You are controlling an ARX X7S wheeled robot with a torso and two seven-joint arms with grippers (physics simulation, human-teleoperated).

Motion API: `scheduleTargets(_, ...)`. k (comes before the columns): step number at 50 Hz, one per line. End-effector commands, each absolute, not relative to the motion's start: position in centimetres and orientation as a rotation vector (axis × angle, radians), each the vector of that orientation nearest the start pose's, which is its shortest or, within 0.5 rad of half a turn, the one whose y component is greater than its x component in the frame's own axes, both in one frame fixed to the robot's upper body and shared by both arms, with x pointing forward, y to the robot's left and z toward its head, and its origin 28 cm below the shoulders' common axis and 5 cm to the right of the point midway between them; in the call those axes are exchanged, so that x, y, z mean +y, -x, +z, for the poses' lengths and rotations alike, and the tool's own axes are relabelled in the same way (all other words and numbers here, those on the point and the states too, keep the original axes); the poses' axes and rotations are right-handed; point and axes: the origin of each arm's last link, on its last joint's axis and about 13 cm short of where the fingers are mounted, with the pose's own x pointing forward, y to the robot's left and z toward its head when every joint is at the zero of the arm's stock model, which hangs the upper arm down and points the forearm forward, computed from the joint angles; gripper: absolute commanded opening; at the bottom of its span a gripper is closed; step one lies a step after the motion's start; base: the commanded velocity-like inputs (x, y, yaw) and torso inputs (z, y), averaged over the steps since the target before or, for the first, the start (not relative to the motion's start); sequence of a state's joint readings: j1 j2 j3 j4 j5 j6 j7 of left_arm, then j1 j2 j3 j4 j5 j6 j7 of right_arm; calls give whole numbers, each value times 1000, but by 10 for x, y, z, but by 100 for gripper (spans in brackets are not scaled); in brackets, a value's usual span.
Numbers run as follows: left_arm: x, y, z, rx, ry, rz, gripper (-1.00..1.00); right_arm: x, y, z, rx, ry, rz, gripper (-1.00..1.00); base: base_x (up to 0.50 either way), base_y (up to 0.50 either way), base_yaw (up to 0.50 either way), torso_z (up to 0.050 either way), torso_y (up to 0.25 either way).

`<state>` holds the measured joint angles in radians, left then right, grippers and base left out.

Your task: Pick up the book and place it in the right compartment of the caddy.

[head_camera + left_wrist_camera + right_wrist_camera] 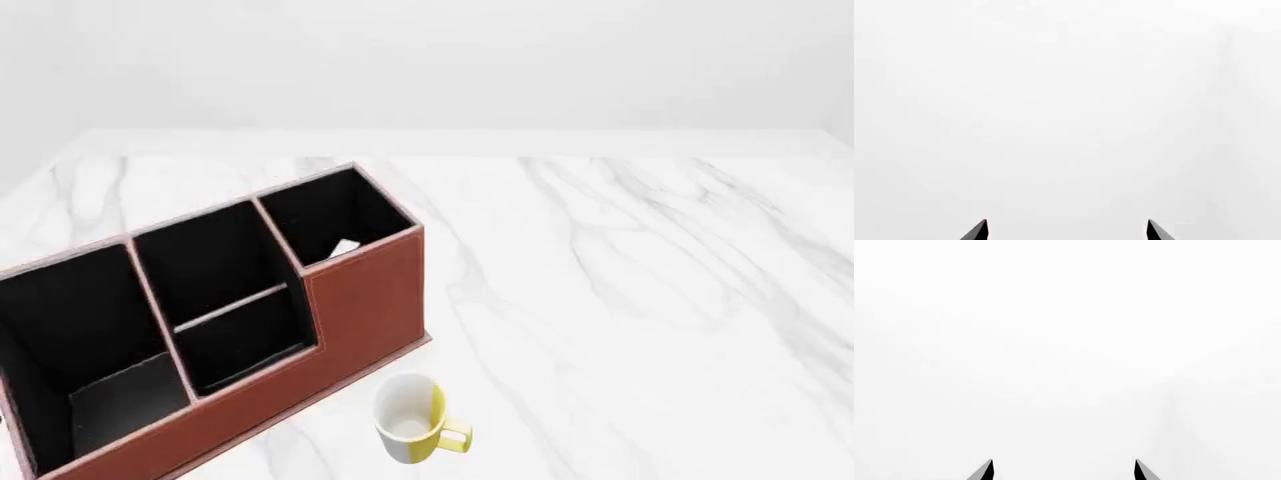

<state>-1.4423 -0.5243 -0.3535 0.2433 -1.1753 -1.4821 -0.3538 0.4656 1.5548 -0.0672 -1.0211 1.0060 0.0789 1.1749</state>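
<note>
Only the head view showed the caddy [360, 300], book [343, 247] inside its right compartment [334, 215]; each wrist view showed just a spread, empty left claw [1066, 231] and right claw [1062, 471].

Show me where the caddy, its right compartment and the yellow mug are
caddy [367, 300]: head view, reddish-brown outer front wall.
right compartment [327, 215]: head view, black inner back wall.
mug [430, 445]: head view, yellow outer side near the handle.
</note>
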Motion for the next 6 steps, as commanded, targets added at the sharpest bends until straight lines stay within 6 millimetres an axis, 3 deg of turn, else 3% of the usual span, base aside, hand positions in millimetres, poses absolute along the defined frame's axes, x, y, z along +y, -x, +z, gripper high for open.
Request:
scheduleTargets(1, 345, -104, 397, -839, 176, -26, 100, -168, -84, 372, -1055, 341, -212, 100, 0, 0, 0, 0, 0)
scheduleTargets(6, 351, -74, 401, -975, 165, 8, 100, -171, -60, 388, -1118, 304, -161, 100, 0, 0, 0, 0, 0)
